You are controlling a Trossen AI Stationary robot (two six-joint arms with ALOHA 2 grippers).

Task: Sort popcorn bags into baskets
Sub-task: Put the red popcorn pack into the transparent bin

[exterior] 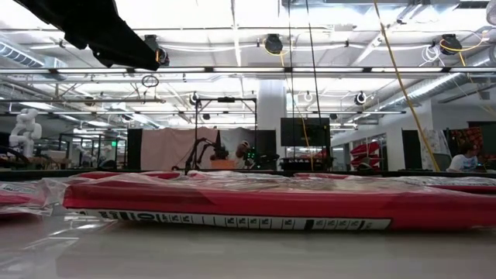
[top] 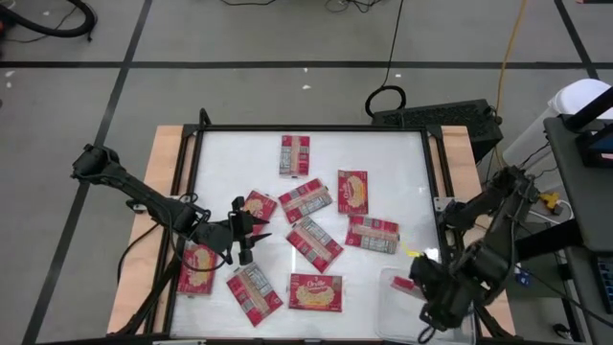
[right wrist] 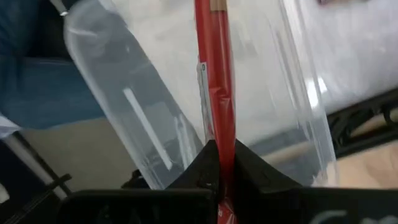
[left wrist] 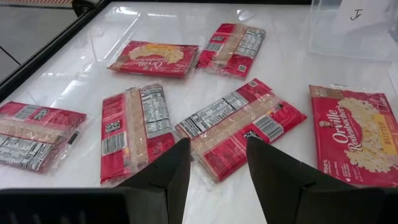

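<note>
Several red popcorn packets lie flat on the white table, among them one print-side up (top: 314, 242), one showing its yellow oval (top: 316, 293) and one near the far edge (top: 295, 155). My left gripper (top: 257, 233) hovers open at the left-middle of the table. In its wrist view (left wrist: 217, 180) a print-side packet (left wrist: 241, 124) lies just ahead of the fingers. My right gripper (top: 414, 286) is shut on one red packet (top: 402, 284) over the clear bin (top: 388, 311) at the near right corner. That packet appears edge-on (right wrist: 214, 74) above the bin's see-through wall (right wrist: 143, 124). My right gripper pinches the red packet between its two fingers, at the edge nearest the wrist (right wrist: 219, 134). The packet is seen edge-on and reaches straight out beyond the fingertips. It is lifted clear, held over the open bin.
A dark frame (top: 187, 172) runs round the white table top. In the low view one packet (exterior: 271, 205) lies close in front and hides most of the table. A monitor and cables (top: 575, 125) stand off the right edge. White table shows between the packets at the far left.
</note>
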